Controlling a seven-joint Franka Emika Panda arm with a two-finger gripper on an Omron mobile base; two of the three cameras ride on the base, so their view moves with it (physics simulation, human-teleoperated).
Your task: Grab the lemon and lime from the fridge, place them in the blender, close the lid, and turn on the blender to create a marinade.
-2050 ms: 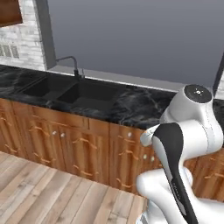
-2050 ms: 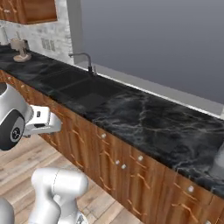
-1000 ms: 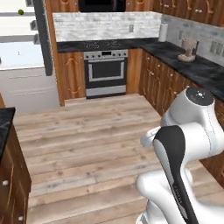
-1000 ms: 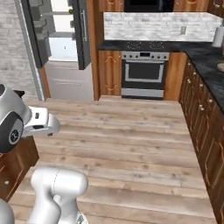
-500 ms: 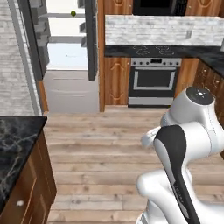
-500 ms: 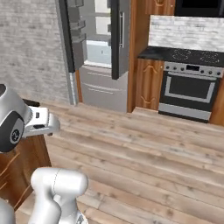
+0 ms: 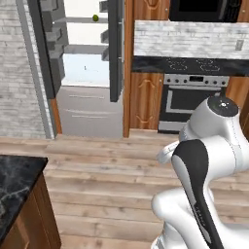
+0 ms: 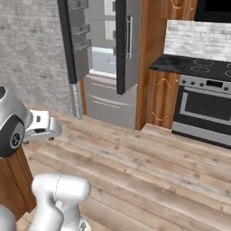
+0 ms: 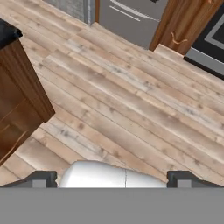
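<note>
The gripper (image 9: 111, 177) hangs over bare wooden floor (image 9: 131, 109), its finger tips standing far apart with nothing between them. Just to one side is the dark-topped corner of a kitchen counter (image 7: 19, 177). Well beyond, across the floor, the fridge (image 7: 87, 73) stands open beside the stove (image 7: 194, 99). High on a shelf inside sits a small green fruit, probably the lime (image 7: 96, 18); the lemon cannot be made out. Both fruits should be light, firm and round, likely to roll or slip, so a squeeze across the widest middle seems safest.
</note>
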